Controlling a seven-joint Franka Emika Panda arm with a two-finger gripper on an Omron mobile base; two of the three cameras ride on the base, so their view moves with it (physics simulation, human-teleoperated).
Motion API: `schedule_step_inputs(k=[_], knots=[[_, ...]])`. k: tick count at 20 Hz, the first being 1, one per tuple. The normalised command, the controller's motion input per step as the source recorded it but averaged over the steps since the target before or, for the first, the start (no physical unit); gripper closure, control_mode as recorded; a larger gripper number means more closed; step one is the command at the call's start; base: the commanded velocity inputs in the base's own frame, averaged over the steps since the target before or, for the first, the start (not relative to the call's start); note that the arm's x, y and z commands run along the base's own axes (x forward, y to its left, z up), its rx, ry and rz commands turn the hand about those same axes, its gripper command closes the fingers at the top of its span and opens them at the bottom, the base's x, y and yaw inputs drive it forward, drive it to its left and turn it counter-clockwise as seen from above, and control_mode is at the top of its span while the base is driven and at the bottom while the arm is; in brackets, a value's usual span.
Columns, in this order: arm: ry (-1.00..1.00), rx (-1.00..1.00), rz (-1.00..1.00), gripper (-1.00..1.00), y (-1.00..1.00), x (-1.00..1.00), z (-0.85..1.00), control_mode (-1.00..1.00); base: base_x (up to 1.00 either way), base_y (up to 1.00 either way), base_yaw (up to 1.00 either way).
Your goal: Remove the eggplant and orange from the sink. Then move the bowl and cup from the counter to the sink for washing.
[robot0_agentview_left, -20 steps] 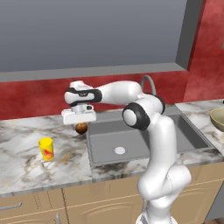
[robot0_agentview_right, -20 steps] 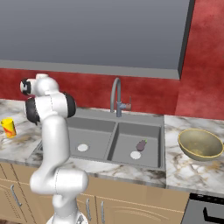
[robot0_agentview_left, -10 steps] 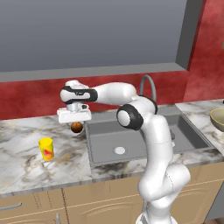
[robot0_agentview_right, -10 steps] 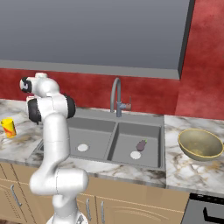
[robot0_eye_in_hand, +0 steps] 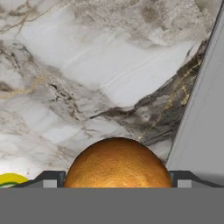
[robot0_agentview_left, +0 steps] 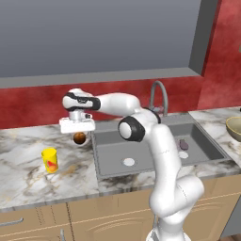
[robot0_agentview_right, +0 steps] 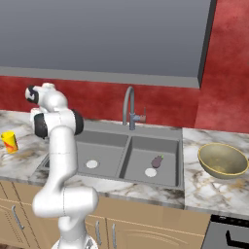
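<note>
hand view has the orange [robot0_eye_in_hand: 118,162] between the wide-spread fingers of the gripper [robot0_eye_in_hand: 117,179], above the marble counter [robot0_eye_in_hand: 78,74] just left of the sink [robot0_eye_in_hand: 203,113]. it is gripped, not yet released. best to lower it to the counter and let go, clear of the yellow cup [robot0_agentview_left: 49,159].

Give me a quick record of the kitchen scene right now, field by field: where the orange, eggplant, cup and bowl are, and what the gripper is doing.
orange: above the counter just left of the sink, held in the gripper
eggplant: in the sink's right basin, beside the drain
cup: upright on the counter, left of the orange
bowl: on the counter right of the sink
gripper: closed on the orange, fingertips either side of it
</note>
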Motion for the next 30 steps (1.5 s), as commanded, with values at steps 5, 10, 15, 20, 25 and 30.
schedule_step_inputs(k=[5,10,15,20,25,30], knots=[[0.01,0.00,0.00,1.00,0.18,0.16,-0.16,-1.00,0.00,0.00,0.00],[0.00,0.00,0.00,1.00,0.19,0.15,-0.17,-1.00,0.00,0.00,0.00],[0.03,0.00,0.00,1.00,0.10,0.10,-0.17,-1.00,0.00,0.00,0.00],[0.06,0.00,0.00,1.00,0.02,0.05,-0.16,-1.00,0.00,0.00,0.00],[0.09,0.00,0.00,1.00,0.02,0.04,-0.16,-1.00,0.00,0.00,0.00],[0.05,0.00,0.00,1.00,0.07,0.00,-0.15,-1.00,0.00,0.00,0.00]])
